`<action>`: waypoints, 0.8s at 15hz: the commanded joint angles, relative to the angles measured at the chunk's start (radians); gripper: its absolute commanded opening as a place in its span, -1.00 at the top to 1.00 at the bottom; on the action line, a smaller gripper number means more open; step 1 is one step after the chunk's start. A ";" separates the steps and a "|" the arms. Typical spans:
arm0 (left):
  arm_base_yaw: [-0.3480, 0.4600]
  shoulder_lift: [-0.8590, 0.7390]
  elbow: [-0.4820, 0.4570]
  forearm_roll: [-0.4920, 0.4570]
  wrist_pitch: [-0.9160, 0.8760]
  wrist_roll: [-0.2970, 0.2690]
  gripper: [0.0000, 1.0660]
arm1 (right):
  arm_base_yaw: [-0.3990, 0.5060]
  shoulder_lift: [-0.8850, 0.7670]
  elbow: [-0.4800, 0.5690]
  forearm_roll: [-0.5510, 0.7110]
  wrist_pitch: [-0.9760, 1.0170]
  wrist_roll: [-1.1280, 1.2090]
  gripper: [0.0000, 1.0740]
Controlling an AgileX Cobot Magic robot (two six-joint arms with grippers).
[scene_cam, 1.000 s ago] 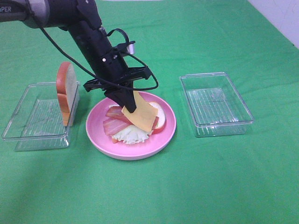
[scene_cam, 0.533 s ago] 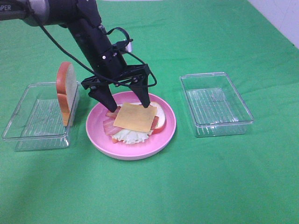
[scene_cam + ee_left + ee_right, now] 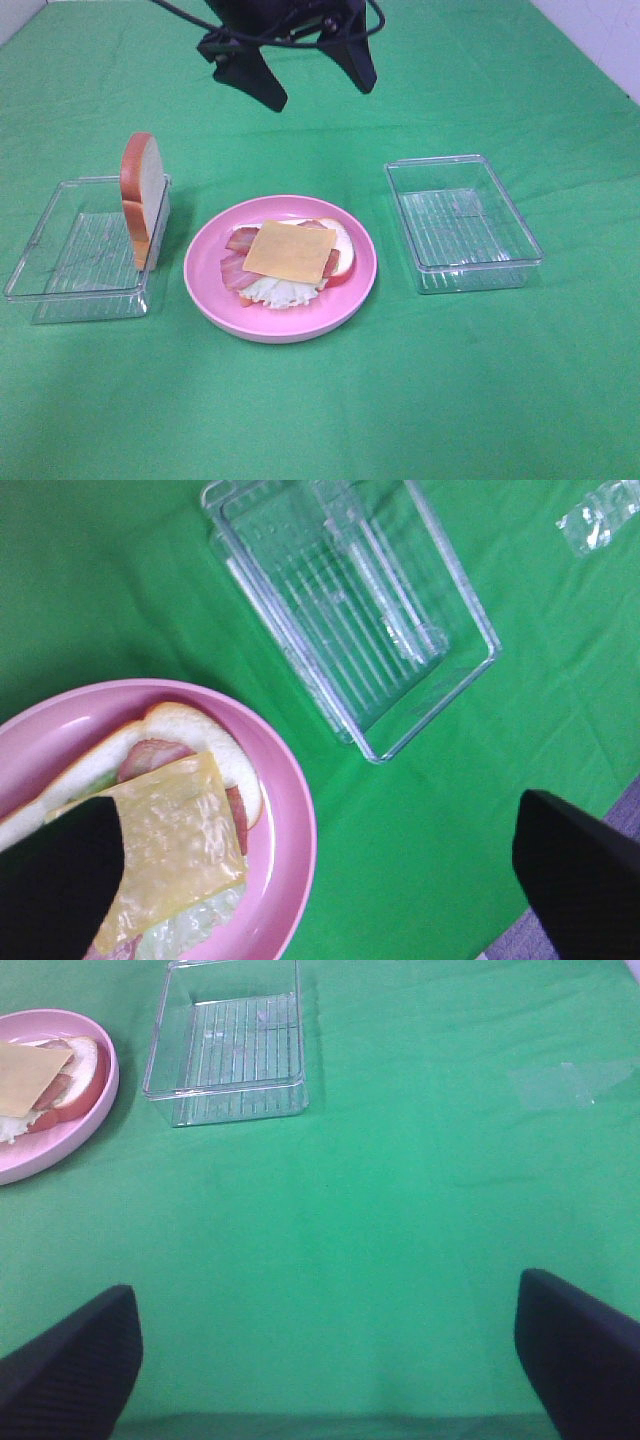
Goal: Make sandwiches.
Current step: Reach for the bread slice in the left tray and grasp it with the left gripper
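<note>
The open sandwich lies on the round pink plate (image 3: 352,290): a yellow cheese square (image 3: 290,251) on top of bacon strips (image 3: 238,268), lettuce (image 3: 275,292) and a bread slice (image 3: 342,252). A second bread slice (image 3: 140,195) stands on edge in the left clear tray (image 3: 60,285). My left gripper (image 3: 320,95) is open and empty, high above and behind the plate. The left wrist view shows the cheese (image 3: 175,835) and plate (image 3: 295,820) below the left gripper (image 3: 320,880). My right gripper (image 3: 325,1360) is open and empty over bare cloth, out of the exterior high view.
An empty clear tray (image 3: 462,222) stands right of the plate; it also shows in the left wrist view (image 3: 350,610) and the right wrist view (image 3: 230,1045). Green cloth covers the table. A clear scrap (image 3: 560,1085) lies on the cloth.
My left gripper let go of the cheese square onto the stack, opened, and rose up and back away from the plate. The cheese now lies flat.
</note>
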 commanded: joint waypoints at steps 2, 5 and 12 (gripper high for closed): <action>-0.004 -0.112 -0.004 -0.007 0.099 0.004 -0.92 | -0.001 -0.025 0.002 0.000 -0.006 -0.003 -0.80; 0.002 -0.192 -0.006 0.030 0.017 0.054 -0.92 | -0.001 -0.025 0.002 0.000 -0.006 -0.003 -0.80; 0.009 -0.256 0.034 0.417 0.100 -0.113 -0.92 | -0.001 -0.024 0.002 0.000 -0.006 -0.003 -0.80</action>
